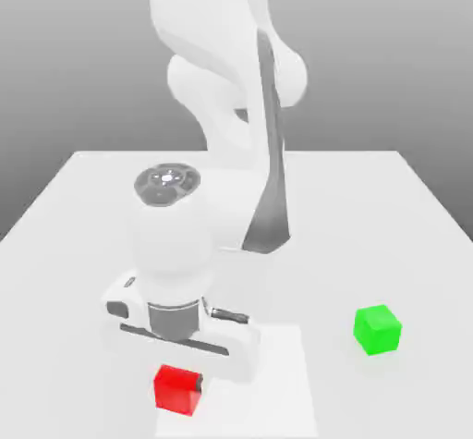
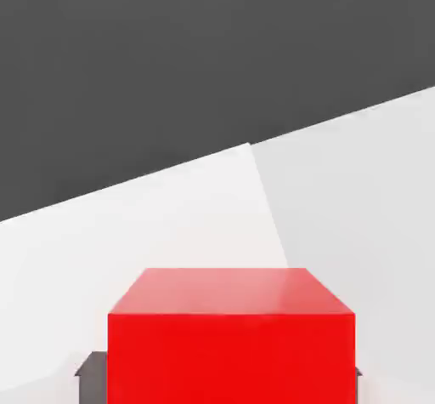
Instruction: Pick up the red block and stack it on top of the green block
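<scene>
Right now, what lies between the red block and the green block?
Part of the gripper hand, a paler rectangular patch and bare white table separate red block and green block, in the exterior view.

A white table (image 1: 83, 197) spans the scene, its far edge straight against a plain grey backdrop (image 1: 74, 58) that grades from lighter at the top to darker lower down. Light is soft and even. A paler rectangular patch (image 1: 286, 382) marks the near surface.
</scene>
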### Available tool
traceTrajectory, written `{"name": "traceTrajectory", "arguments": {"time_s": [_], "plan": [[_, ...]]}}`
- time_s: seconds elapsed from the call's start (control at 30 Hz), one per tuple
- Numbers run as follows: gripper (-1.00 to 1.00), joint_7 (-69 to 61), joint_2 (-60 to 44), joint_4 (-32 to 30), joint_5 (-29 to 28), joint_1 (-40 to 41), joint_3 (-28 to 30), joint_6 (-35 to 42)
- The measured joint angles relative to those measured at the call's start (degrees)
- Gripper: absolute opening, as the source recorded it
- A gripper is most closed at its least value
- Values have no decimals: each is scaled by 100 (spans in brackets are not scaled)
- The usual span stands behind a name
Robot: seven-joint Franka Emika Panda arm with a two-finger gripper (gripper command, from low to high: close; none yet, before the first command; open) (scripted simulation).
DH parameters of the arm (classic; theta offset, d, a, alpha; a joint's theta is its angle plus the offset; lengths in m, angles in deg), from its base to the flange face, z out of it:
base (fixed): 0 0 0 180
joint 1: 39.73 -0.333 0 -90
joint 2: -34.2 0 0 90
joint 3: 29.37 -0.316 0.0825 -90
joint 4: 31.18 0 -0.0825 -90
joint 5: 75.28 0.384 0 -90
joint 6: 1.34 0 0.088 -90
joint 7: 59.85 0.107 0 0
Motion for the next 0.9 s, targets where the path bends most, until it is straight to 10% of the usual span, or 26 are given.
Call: {"name": "traceTrajectory", "arguments": {"time_s": [0.9], "plan": [[-100, 3438, 2103, -1186, -124, -2583, -1674, 891]]}}
